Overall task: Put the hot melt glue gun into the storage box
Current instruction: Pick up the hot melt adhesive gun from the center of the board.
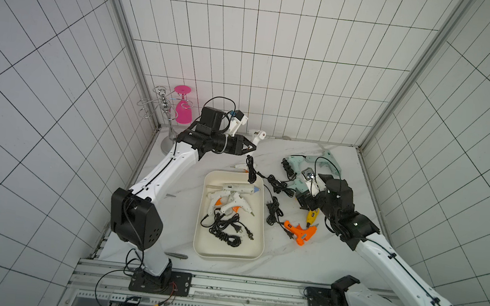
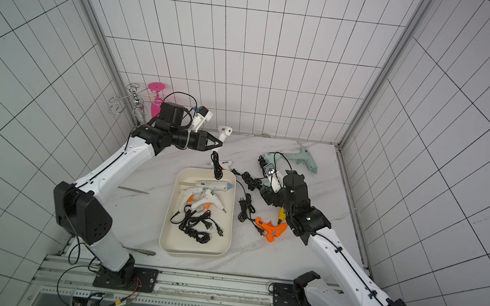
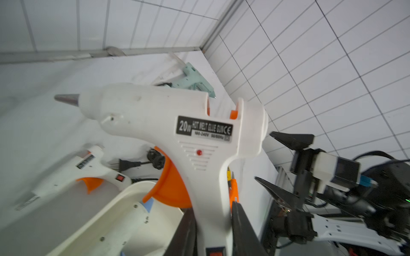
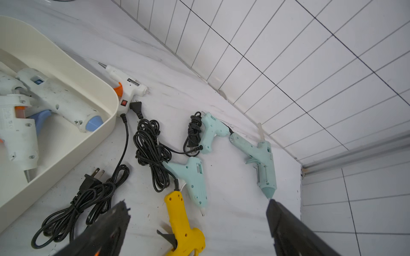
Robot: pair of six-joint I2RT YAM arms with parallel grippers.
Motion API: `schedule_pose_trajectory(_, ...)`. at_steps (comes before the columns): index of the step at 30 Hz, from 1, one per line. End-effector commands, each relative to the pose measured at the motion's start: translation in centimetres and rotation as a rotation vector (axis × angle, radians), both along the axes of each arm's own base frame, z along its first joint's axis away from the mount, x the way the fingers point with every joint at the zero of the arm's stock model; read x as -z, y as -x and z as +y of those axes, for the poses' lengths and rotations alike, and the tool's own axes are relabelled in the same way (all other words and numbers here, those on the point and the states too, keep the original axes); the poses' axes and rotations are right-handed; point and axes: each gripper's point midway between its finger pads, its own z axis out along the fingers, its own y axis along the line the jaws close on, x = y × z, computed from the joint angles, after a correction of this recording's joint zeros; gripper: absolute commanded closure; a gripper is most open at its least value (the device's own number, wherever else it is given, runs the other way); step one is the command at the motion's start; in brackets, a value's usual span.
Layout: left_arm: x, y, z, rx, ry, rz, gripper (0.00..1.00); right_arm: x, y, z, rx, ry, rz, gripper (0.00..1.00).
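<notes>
Right, left gripper [image 3: 213, 206] clenched on the handle of the white plastic, orange-triggered hot melt glue gun [image 3: 168, 124], aloft beyond the far end of the cream-white shallow plastic storage box [image 1: 227, 257]. Best swing over the box, lowering the dangling black cord [image 1: 251, 170] in first. Right gripper [image 4: 196, 201] gapes, empty.

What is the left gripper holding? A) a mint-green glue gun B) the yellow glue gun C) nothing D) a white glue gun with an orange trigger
D: in the left wrist view the left gripper is shut on the handle of the white glue gun, orange trigger showing.
</notes>
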Motion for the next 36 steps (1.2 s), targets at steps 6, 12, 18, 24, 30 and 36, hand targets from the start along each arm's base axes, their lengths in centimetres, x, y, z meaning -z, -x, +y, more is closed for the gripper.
schedule_pose_trajectory(6,-6.2,11.0,-2.3,0.306,0.326,0.151,0.79,-6.7,2.2,6.1,-0.375,-0.276,-0.24,0.03)
schedule_pose_trajectory(12,-7.2,15.1,-3.7,0.416,0.35,0.227,0.78,-6.6,4.3,7.9,-0.464,-0.147,-0.325,0.09)
schedule_pose_trajectory(18,-6.8,16.8,-4.6,0.458,0.334,0.286,0.79,-8.3,4.4,7.8,-0.423,-0.171,-0.424,0.09)
schedule_pose_trajectory(24,-5.6,17.0,-5.0,0.45,0.307,0.314,0.79,-10.0,5.6,8.1,-0.469,-0.222,-0.444,0.13)
schedule_pose_trajectory(30,-5.2,16.8,-5.7,0.446,0.298,0.313,0.79,-10.8,6.5,9.2,-0.538,-0.271,-0.416,0.19)
schedule_pose_trajectory(36,-4.9,16.7,-5.8,0.443,0.294,0.317,0.79,-10.9,7.1,10.1,-0.583,-0.322,-0.403,0.44)
